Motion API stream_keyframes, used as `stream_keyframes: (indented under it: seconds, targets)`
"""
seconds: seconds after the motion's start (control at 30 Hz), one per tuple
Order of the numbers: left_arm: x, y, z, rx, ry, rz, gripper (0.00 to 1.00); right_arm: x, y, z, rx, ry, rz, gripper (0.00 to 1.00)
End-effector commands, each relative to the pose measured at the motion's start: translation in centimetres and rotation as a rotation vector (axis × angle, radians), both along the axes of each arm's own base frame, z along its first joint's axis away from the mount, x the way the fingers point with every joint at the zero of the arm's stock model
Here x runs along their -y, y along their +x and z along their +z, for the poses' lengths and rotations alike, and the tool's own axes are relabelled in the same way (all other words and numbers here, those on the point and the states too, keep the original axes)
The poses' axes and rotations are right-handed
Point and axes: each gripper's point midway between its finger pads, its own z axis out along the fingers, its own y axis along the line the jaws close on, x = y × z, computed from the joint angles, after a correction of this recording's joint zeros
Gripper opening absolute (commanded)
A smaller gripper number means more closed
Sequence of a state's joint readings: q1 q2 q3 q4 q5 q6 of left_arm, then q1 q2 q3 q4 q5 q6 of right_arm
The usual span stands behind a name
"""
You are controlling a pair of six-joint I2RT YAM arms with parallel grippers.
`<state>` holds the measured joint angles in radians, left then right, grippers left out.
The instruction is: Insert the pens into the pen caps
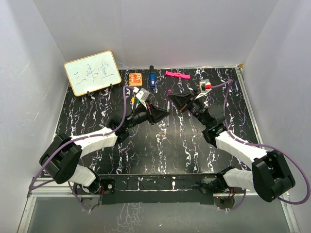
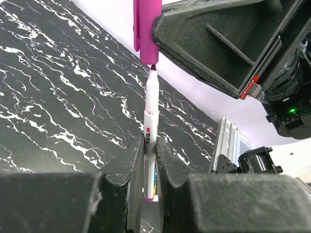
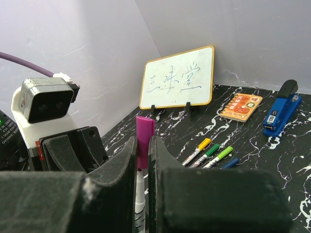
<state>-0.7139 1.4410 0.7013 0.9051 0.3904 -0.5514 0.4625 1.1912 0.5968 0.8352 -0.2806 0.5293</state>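
**Above left gripper: white pen tip at purple pen cap mouth**

Left gripper clenched on the white pen, barrel upright between its fingers, tip poking up. Directly over it, right gripper clenched on the purple pen cap, open end down. Tip meets the cap mouth; can't tell how deep. Beyond the right gripper, off to the left, more pens lie side by side on the table, with yellow, green and blue ends. Farther back: whiteboard, orange notebook, blue stapler.
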Motion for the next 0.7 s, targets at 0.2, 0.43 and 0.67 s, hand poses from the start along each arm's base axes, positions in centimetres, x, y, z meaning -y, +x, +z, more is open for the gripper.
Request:
stream_keyframes:
  seconds: [0.2, 0.43, 0.67]
  targets:
    - [0.11, 0.44, 3.13, 0.070, -0.055, 0.014, 0.00, 0.05, -0.90, 2.26, 0.074, 0.033, 0.020, 0.00]
    - [-0.01, 0.59, 3.46, 0.076, -0.061, 0.024, 0.00, -0.17, -1.14, 1.95, 0.063, 0.029, 0.037, 0.00]
    - [-0.15, 0.66, 3.66, 0.079, -0.065, 0.034, 0.00, -0.42, -1.43, 1.45, 0.047, 0.018, 0.054, 0.00]
